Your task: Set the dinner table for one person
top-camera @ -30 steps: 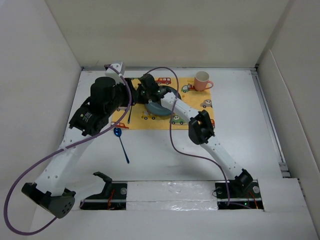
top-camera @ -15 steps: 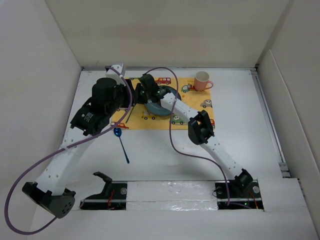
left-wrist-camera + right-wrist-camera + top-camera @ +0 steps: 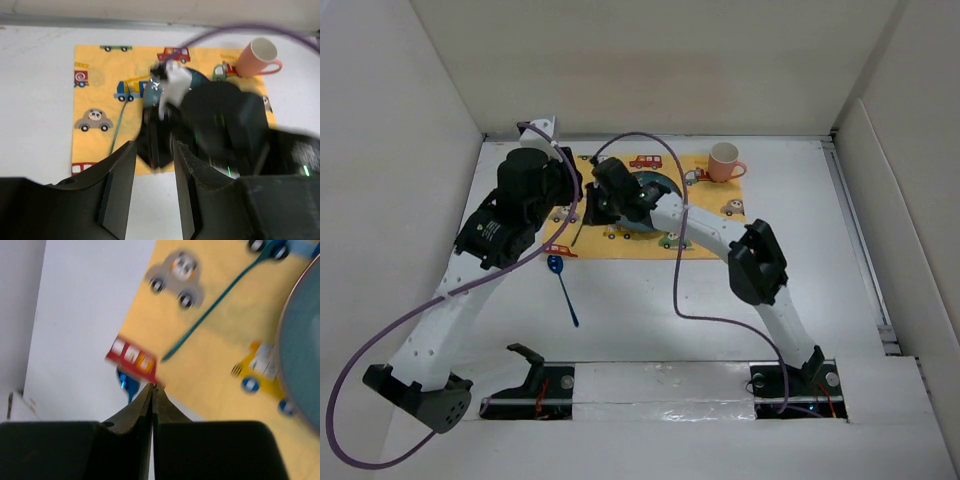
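The right gripper [image 3: 152,388] is pinched shut on nothing above the 7 o'clock corner of the yellow car-print cloth mat [image 3: 713,194]. The left gripper [image 3: 153,146] hovers close by, half-spread and empty. The mat lies toward 12 o'clock on the matte white dinner table [image 3: 650,320]. The crowded arms could collide, or drag the slim teal utensil [image 3: 215,305].

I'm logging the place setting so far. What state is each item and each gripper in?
mat: flat on the table
plate: flat on the mat
mug: upright, on the mat's far right corner
fork: lying on the mat, left of the plate
spoon: lying on the table, off the mat
left gripper: open, empty
right gripper: shut, empty
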`<state>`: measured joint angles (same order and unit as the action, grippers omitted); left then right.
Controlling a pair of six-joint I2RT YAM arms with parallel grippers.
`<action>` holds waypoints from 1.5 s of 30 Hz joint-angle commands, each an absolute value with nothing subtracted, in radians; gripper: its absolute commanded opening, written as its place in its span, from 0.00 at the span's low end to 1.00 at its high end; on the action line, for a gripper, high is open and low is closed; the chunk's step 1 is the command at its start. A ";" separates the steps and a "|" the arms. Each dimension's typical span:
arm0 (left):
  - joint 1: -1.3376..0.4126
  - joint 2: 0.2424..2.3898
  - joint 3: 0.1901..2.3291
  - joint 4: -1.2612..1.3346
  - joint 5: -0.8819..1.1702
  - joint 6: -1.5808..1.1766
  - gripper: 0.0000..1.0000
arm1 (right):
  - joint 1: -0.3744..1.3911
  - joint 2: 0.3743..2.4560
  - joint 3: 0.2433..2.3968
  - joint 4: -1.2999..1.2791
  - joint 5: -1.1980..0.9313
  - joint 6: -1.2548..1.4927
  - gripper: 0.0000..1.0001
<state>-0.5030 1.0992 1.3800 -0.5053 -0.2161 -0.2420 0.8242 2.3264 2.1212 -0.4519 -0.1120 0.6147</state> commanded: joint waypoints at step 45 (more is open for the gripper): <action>-0.506 1.058 1.519 -0.502 -0.313 -0.291 0.36 | 1.200 2.451 2.221 -0.606 0.341 0.482 0.38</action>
<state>-0.5030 1.0866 1.5200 -0.5407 -0.3145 -0.3042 1.1942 2.4813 2.1654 -0.6033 0.3229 0.4709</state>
